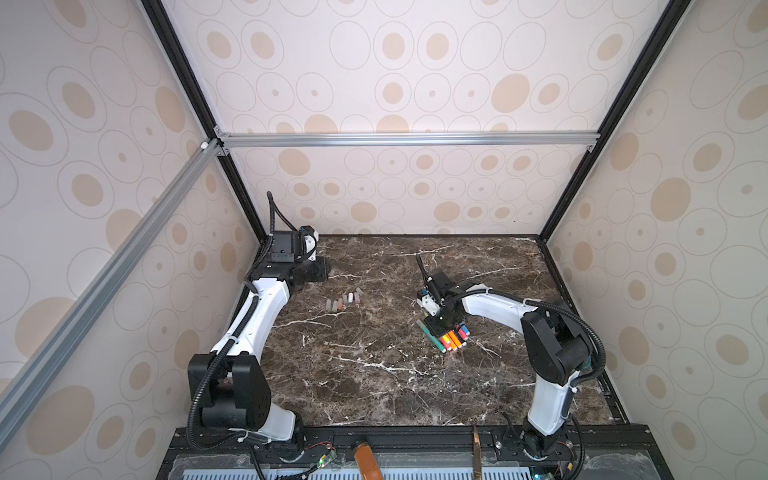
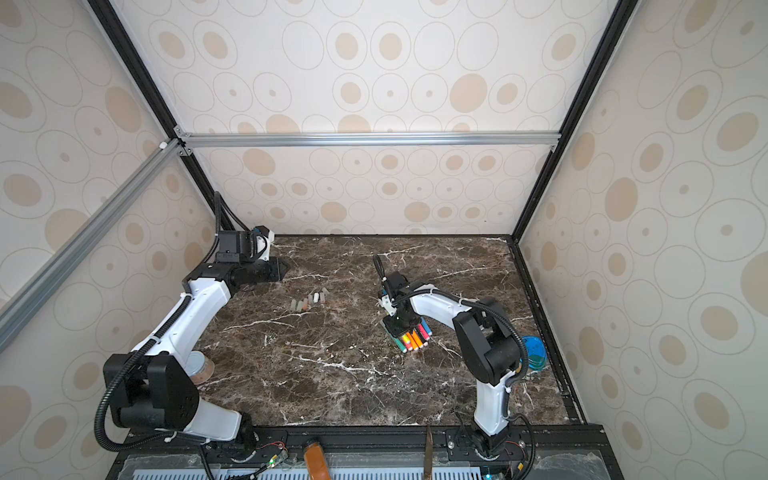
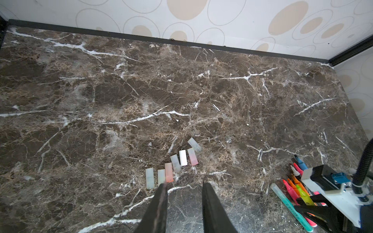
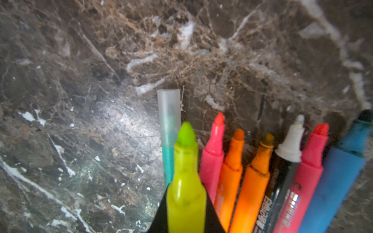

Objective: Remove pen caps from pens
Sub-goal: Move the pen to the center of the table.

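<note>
Your right gripper (image 4: 186,193) shows in its wrist view only as two black finger edges at the frame's rim, pinching the lime-yellow plastic felt-tip pen (image 4: 185,161) by the barrel. From above it covers the rear halves of the fanned row of bright plastic pens (image 1: 451,338), and the close view cuts off their tails as well. Beside the held pen, the slim teal pen (image 4: 167,161) wears a frosted translucent cap (image 4: 168,105). Print runs along the black pen (image 4: 278,181) and a pink one, too blurred to read. Your left gripper (image 3: 183,184) hangs with its jaws spread and nothing between them, near seven stubby translucent pen caps (image 3: 175,163). Two of these are red-tinted. They lie in a loose row on the brown veined marble table (image 3: 101,90), well apart from the pens.
</note>
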Motion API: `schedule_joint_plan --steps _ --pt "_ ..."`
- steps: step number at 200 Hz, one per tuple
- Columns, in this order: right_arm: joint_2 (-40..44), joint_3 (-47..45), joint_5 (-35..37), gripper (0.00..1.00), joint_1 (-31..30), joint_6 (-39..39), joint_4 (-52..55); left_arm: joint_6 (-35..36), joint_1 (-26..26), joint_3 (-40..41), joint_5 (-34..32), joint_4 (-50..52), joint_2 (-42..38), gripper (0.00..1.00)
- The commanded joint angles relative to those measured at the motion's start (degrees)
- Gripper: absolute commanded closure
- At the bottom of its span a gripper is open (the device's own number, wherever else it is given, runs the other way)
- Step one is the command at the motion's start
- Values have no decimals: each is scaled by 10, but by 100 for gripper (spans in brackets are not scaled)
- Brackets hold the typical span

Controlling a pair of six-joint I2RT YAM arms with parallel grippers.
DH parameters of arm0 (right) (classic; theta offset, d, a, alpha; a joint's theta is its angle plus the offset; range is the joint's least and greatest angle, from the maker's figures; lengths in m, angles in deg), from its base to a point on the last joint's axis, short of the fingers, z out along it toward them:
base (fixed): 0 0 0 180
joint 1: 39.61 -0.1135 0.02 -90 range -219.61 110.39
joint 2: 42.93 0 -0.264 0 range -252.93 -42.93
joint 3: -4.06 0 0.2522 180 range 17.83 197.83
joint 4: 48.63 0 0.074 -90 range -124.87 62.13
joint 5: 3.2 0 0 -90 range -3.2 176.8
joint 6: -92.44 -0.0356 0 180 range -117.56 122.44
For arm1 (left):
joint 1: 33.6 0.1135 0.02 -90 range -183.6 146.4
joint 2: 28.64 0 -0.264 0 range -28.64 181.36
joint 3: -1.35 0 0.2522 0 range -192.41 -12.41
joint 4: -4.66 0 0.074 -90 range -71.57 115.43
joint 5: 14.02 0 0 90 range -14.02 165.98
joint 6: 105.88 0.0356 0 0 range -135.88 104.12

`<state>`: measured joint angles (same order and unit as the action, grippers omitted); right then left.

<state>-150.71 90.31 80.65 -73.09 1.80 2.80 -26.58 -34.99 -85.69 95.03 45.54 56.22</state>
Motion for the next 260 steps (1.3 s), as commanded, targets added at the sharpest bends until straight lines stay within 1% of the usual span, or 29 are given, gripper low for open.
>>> schedule_joint_plan --steps 1,72,125,154,203,214,227,251,260 --pt "-19 3 4 100 -8 1 15 0 4 1 6 -9 3 71" --pt "-28 -1 -8 100 -18 -3 8 1 5 5 8 -11 1 71" --pt "-17 -10 -86 100 -18 -11 -7 1 4 8 9 -12 1 71" --pt "2 -11 -134 100 -20 -21 -14 0 5 9 13 -13 3 72" --pt "28 -1 -181 100 -24 -29 -10 0 4 9 17 -14 4 72" --pt "36 -1 -178 100 -23 -29 -10 0 5 10 17 -15 4 72" --pt "42 2 -152 100 -23 -31 -3 0 5 9 17 -15 3 72" --pt "32 14 -70 100 -23 -31 23 0 5 11 19 -16 1 72" --pt "24 17 -51 100 -22 -31 28 0 4 11 20 -16 2 72"
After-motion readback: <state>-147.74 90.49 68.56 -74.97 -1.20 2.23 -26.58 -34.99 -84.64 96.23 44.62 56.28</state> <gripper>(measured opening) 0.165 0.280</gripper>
